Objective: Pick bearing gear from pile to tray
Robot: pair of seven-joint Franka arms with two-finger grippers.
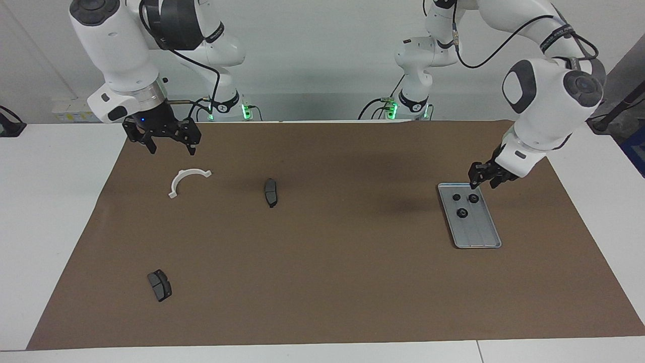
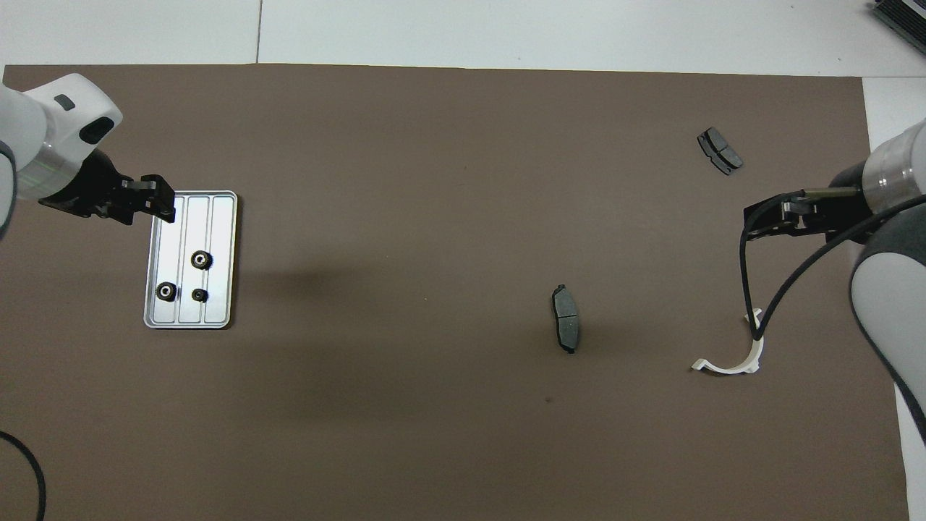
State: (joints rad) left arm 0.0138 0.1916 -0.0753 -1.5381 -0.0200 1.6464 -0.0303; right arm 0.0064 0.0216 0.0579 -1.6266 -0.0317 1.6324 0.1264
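In the facing view, three small black gears (image 1: 462, 202) lay in the tray (image 1: 485, 239) at the left arm's end of the table, and the left gripper (image 1: 482, 176) hung empty over the tray's farther rim; whether its fingers stood apart I could not tell. The right gripper (image 1: 169, 142) waited, fingers apart, above the white half-ring (image 1: 185, 179). In the overhead view only the two brake pads (image 2: 566, 318) and the half-ring lay loose, so the picking looked finished.
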